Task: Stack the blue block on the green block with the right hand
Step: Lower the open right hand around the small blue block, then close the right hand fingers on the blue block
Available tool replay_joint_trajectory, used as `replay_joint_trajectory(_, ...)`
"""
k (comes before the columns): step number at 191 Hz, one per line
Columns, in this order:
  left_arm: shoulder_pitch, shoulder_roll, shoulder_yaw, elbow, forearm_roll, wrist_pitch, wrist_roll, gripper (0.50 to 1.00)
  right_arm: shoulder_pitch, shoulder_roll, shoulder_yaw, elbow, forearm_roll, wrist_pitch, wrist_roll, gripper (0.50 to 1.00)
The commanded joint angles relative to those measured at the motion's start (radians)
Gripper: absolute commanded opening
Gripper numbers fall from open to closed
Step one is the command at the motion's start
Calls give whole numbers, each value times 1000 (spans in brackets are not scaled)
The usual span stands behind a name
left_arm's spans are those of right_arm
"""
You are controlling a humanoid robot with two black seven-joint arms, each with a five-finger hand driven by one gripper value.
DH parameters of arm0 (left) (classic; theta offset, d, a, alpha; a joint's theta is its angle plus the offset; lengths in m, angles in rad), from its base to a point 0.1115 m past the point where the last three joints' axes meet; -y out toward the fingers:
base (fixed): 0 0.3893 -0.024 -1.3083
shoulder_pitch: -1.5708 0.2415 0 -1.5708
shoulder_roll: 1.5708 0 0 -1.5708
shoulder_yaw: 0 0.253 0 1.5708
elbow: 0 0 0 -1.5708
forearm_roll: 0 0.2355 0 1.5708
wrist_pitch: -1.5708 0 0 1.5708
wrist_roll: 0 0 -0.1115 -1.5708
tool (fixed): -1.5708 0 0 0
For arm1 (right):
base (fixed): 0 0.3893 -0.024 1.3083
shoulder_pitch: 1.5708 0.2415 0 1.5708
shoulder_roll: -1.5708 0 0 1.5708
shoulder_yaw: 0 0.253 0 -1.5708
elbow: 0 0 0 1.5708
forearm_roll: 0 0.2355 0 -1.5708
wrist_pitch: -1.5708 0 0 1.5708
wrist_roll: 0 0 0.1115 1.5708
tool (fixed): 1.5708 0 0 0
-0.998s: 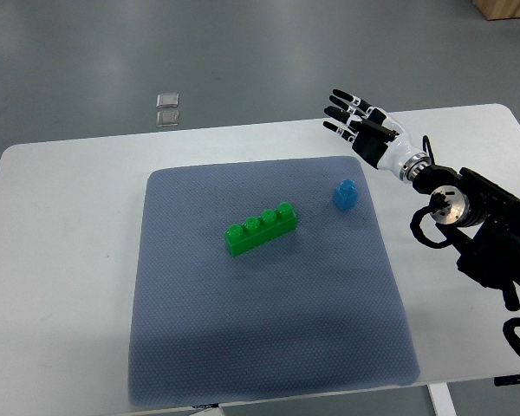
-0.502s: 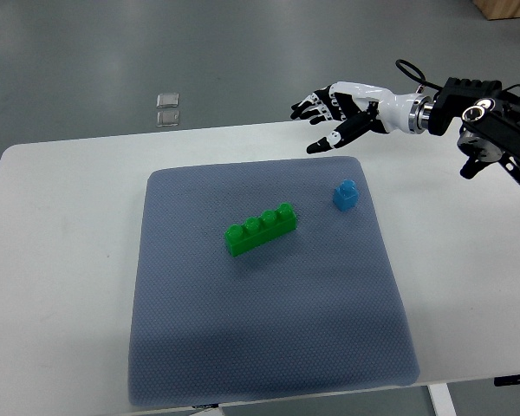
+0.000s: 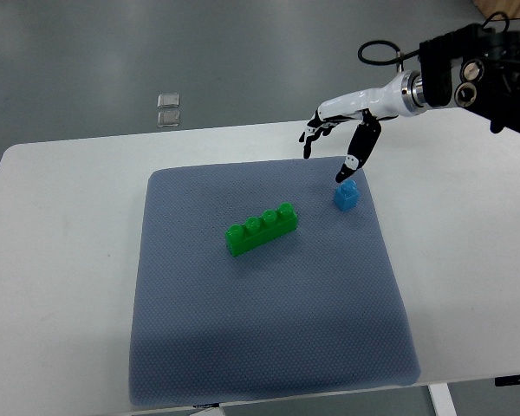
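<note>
Right hand (image 3: pixel 345 130) above the blue block (image 3: pixel 346 195), fingers spread and pointing down, holding nothing.

From my seat I see one dark fingertip just over the block's top (touching or not, I cannot tell). The block sits near the far right edge of the grey mat (image 3: pixel 269 347); the green block (image 3: pixel 261 229) lies apart from it, toward the mat's middle, on the mat.

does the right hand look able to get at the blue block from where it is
Probably yes: the right hand hangs open just above the blue block, one fingertip almost on it, and nothing lies between them.
</note>
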Motion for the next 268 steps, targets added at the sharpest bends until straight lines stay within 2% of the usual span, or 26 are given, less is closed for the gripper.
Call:
replay_joint_trajectory(1, 0, 0, 3, -3, 2, -1, 0, 1000, -45, 26, 1, -31, -61, -71, -11, 917)
replay_joint_trajectory(37, 0, 0, 5, -3, 2, -1, 0, 1000, -77, 49, 6, -69, -77, -120, -29, 915)
replay_joint_trajectory(39, 0, 0, 5, -3, 2, -1, 0, 1000, -91, 63, 3, -86, -78, -141, -48, 915)
replay_joint_trajectory(83, 0, 0, 5, -1, 2, -1, 0, 1000, -140, 75, 3, -112, -83, -147, -52, 915)
replay_joint_trajectory(110, 0, 0, 5, -1, 2, -1, 0, 1000, -166, 78, 1, -116, -90, -183, -52, 911)
replay_joint_trajectory(123, 0, 0, 5, -1, 2, -1, 0, 1000, -174, 78, 0, -116, -101, -190, -52, 901)
replay_joint_trajectory(148, 0, 0, 5, -1, 2, -1, 0, 1000, -183, 78, -2, -135, -133, -212, -51, 830)
replay_joint_trajectory(163, 0, 0, 5, -1, 2, -1, 0, 1000, -186, 78, -3, -144, -141, -215, -49, 811)
replay_joint_trajectory(242, 0, 0, 5, 0, 2, 0, 0, 1000, -200, 92, -2, -166, -163, -217, -51, 803)
replay_joint_trajectory(268, 2, 0, 5, 0, 2, 0, 0, 1000, -196, 92, 0, -166, -163, -217, -49, 774)
